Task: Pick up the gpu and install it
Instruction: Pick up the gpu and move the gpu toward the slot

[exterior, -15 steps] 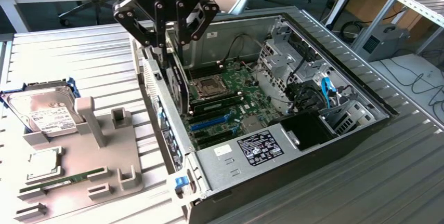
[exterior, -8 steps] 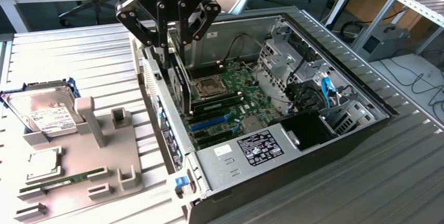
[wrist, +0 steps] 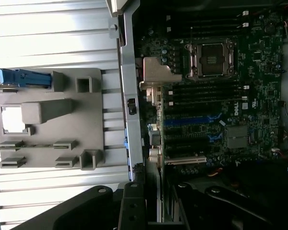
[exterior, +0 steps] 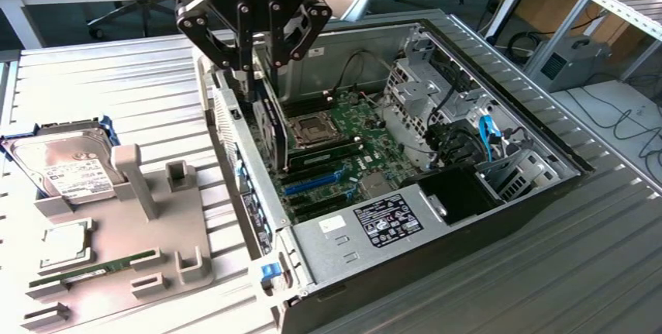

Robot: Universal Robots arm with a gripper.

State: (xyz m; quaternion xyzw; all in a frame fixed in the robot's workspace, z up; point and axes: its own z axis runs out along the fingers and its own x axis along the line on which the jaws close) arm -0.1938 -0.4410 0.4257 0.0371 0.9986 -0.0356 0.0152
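The gpu (exterior: 272,121), a black card with a fan face, hangs upright inside the open computer case (exterior: 538,156). My gripper (exterior: 256,70) is shut on its top edge. The card's lower end sits close over the motherboard (exterior: 357,152), near the blue slots (exterior: 310,183) and along the case's rear wall. In the wrist view I look down the card edge-on: the gpu (wrist: 156,100) with its silver bracket runs beside the rear wall, and my gripper (wrist: 156,203) is dark around it. I cannot tell whether the card touches a slot (wrist: 192,120).
The open CPU socket (exterior: 310,129) lies just beyond the card. Drive cages and cables (exterior: 455,129) fill the exterior view's right side of the case. A grey parts holder (exterior: 135,218) outside carries a hard drive (exterior: 67,167), a chip (exterior: 64,245) and a RAM stick (exterior: 93,268).
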